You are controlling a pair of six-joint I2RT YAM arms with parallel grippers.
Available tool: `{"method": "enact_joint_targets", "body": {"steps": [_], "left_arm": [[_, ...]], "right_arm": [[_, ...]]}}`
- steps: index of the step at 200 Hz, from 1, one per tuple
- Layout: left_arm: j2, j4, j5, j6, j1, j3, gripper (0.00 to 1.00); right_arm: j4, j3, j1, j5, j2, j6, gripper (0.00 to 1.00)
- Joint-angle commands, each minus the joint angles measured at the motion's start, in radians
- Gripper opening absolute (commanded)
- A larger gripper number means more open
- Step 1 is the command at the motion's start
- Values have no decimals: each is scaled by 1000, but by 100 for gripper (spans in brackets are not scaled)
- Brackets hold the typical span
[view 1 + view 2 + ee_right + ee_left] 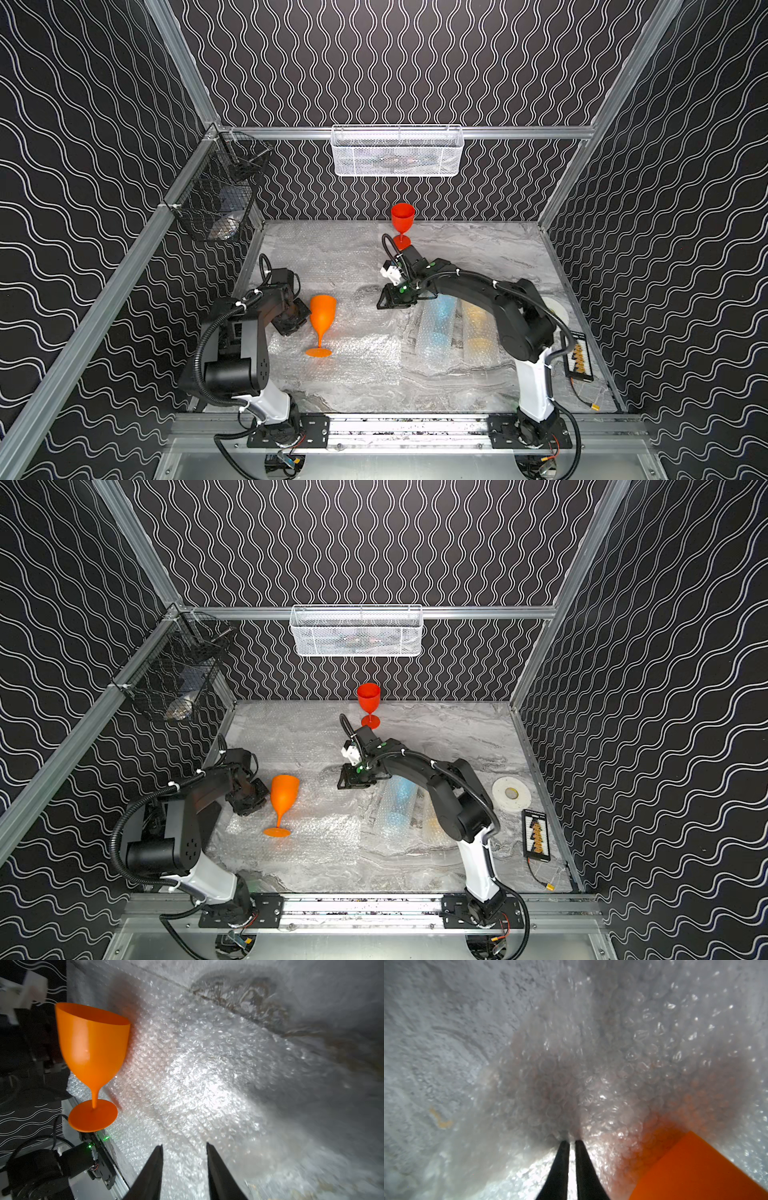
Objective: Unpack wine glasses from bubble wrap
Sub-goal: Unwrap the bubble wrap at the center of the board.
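Left gripper [572, 1141]: fingers pressed nearly together, pinching bubble wrap sheet [365, 353], wrap bunched at tips. Orange goblet [322, 313] unwrapped, lying on its side on same sheet, just beside left gripper. Red goblet [402, 218] unwrapped, upright at back of table [498, 257]. Right gripper [184, 1146]: fingers spread, nothing between them, low over bubble wrap mid-table. Blue goblet [438, 328], yellow goblet [478, 332]: lying side by side inside wrap tubes [432, 353] under right arm, blurred.

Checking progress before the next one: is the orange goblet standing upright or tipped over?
Tipped over. The orange goblet lies on its side on the bubble wrap.
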Motion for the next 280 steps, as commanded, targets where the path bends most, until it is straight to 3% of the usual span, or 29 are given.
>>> {"method": "enact_joint_targets", "body": {"steps": [1, 111, 165, 212, 280], "left_arm": [[5, 3, -15, -14, 4, -11, 14], [1, 38, -23, -20, 34, -53, 14], [-3, 53, -16, -21, 57, -67, 13], [-36, 41, -35, -12, 64, -86, 13], [-104, 31, -7, -1, 65, -47, 15]], "right_arm": [[-28, 51, -3, 25, 58, -1, 37], [-81, 193, -8, 87, 240, -28, 37], [-103, 225, -27, 105, 237, -44, 37], [-94, 162, -37, 125, 176, -42, 37], [-114, 199, -41, 77, 121, -45, 39]]}}
